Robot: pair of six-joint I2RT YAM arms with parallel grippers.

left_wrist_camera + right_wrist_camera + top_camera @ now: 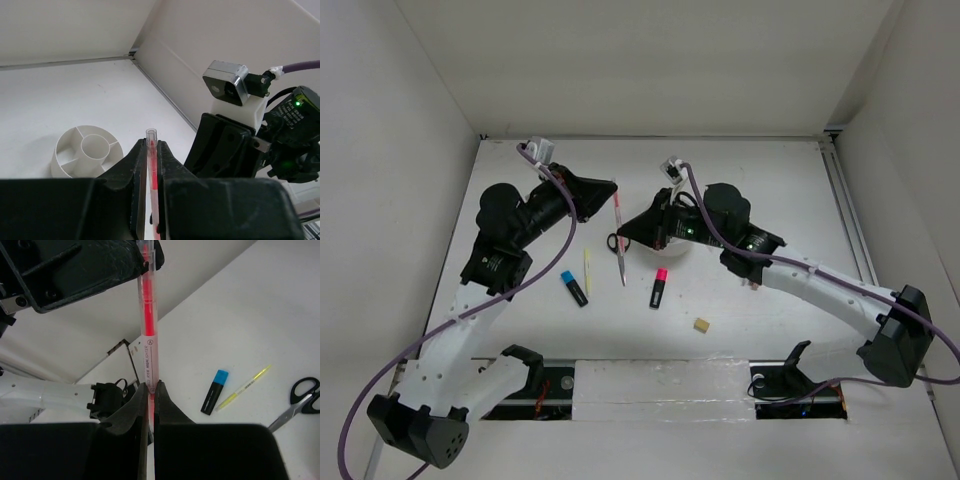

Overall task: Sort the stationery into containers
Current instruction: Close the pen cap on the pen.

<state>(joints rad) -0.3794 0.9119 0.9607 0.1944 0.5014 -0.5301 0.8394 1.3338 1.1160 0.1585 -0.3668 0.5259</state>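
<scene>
Far left, our left claw (608, 190) is clamped tight on one end of the red pen (619, 212), holding it up off the table (770, 200). The blue-capped highlighter (574, 287) and the yellow pen (587, 262) lie on the table below. Next along, the right claw (151, 386) is pinched shut on the same pen further down (so both have it at once), with the scissors (300, 400) just beside. Further right lie the pink-capped highlighter (659, 288) and the tan eraser (701, 324). The white organiser (61, 167) sits tucked under the right arm, and the compartments we can see are empty. We reckon this is a handover. Next, one claw has to let go cleanly so the other can stand the pen in a compartment.
</scene>
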